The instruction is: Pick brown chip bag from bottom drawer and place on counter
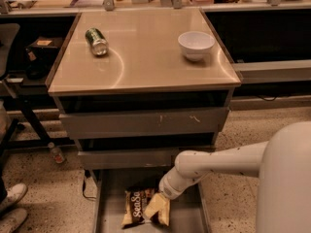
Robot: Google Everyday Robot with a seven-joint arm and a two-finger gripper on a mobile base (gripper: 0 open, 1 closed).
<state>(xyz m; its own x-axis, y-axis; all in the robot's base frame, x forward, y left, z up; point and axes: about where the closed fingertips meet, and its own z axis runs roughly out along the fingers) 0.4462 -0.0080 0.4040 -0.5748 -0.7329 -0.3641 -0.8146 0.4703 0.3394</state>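
The brown chip bag [134,208] lies flat on the floor of the pulled-out bottom drawer [111,193], with its white lettering facing up. My gripper [158,208] is down inside the drawer at the bag's right edge, touching or overlapping it. The white arm [218,163] reaches in from the right and angles down to it. Above the two upper drawers is the beige counter [146,62].
On the counter, a green can [96,41] lies on its side at the back left and a white bowl [196,44] stands at the back right. The upper drawers [146,123] overhang the drawer's back. A small bottle [57,153], a cable and someone's shoes [12,200] are on the floor at left.
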